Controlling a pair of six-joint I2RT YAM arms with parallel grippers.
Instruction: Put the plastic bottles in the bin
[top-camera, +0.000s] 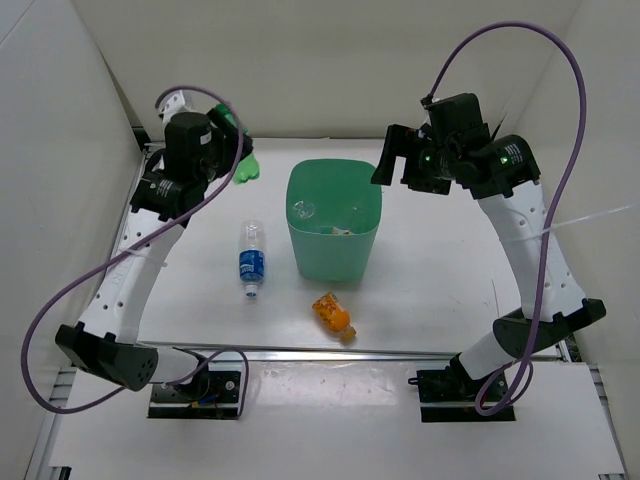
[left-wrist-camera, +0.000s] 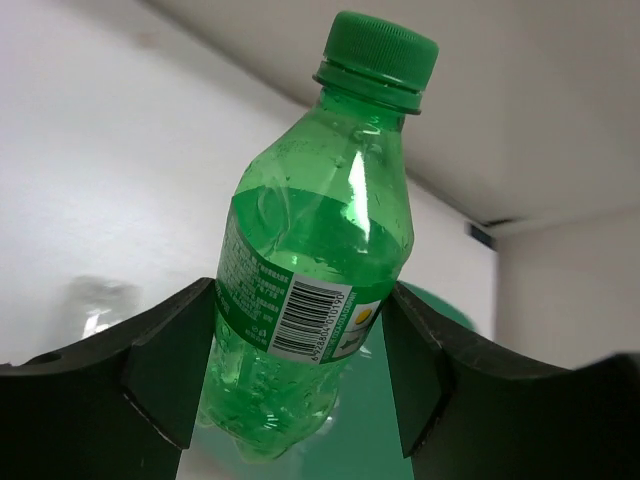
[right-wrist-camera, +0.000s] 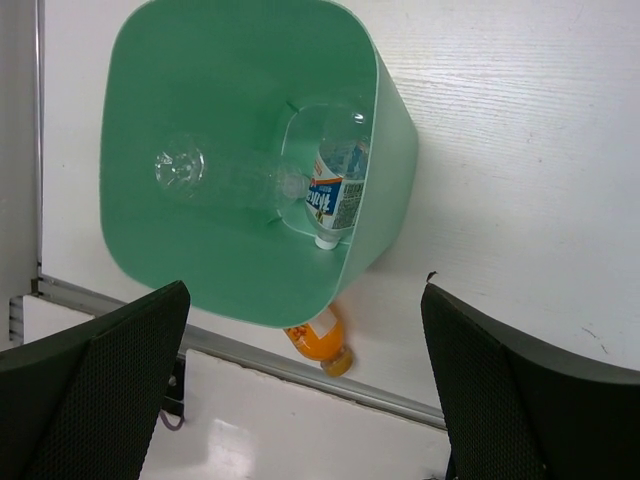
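My left gripper (top-camera: 236, 148) at the back left is shut on the green bottle (top-camera: 246, 168). In the left wrist view the fingers (left-wrist-camera: 170, 355) press its label, cap pointing away (left-wrist-camera: 315, 270). The mint-green bin (top-camera: 334, 258) stands mid-table. In the right wrist view it (right-wrist-camera: 180, 270) holds a clear bottle (right-wrist-camera: 205, 172) and a blue-white labelled bottle (right-wrist-camera: 340, 195). A clear bottle with a blue label (top-camera: 252, 262) lies left of the bin. The orange bottle (top-camera: 334, 314) lies in front of it and also shows in the right wrist view (right-wrist-camera: 320, 342). My right gripper (top-camera: 398, 160) hangs open and empty beside the bin's right rim (right-wrist-camera: 300, 390).
White walls close in the table on the left, back and right. A metal rail (top-camera: 350, 352) runs along the table's near edge, just in front of the orange bottle. Purple cables (top-camera: 560, 60) loop above both arms.
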